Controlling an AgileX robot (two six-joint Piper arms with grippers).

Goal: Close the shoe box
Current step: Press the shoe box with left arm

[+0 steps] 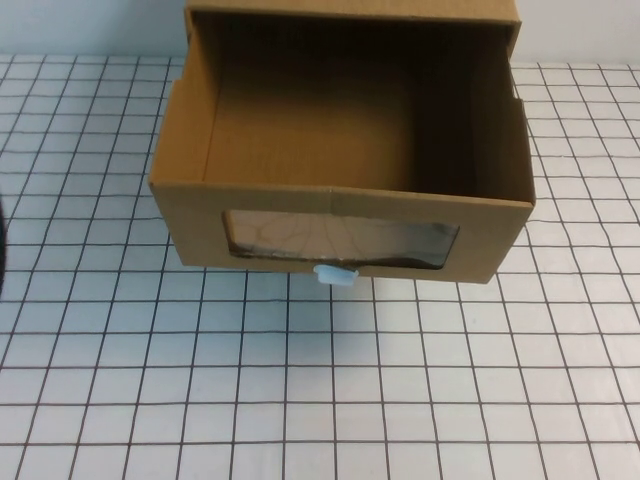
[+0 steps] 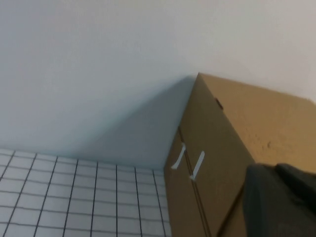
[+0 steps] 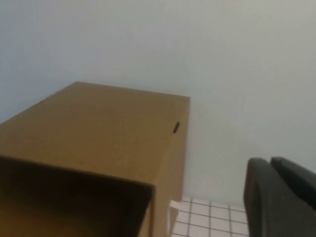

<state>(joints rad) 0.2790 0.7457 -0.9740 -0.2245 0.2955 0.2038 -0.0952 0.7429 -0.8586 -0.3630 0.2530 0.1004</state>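
Observation:
The shoe box (image 1: 340,205) is a brown cardboard drawer box standing at the back middle of the gridded table. Its drawer is pulled out toward me from the outer sleeve (image 1: 350,10), and its inside shows nothing. A clear window (image 1: 340,240) is set in the drawer front, with a small white pull tab (image 1: 336,274) just below it. Neither gripper shows in the high view. My left gripper (image 2: 274,168) hangs shut off the box's (image 2: 212,148) left side. On the right of the box (image 3: 98,128), my right gripper (image 3: 270,160) is shut, holding nothing.
The table (image 1: 320,400) is white with a dark grid, and a pale wall stands behind the box. A dark shape (image 1: 3,250) cuts in at the left edge of the high view. Two white tape strips (image 2: 190,160) mark the box's left side.

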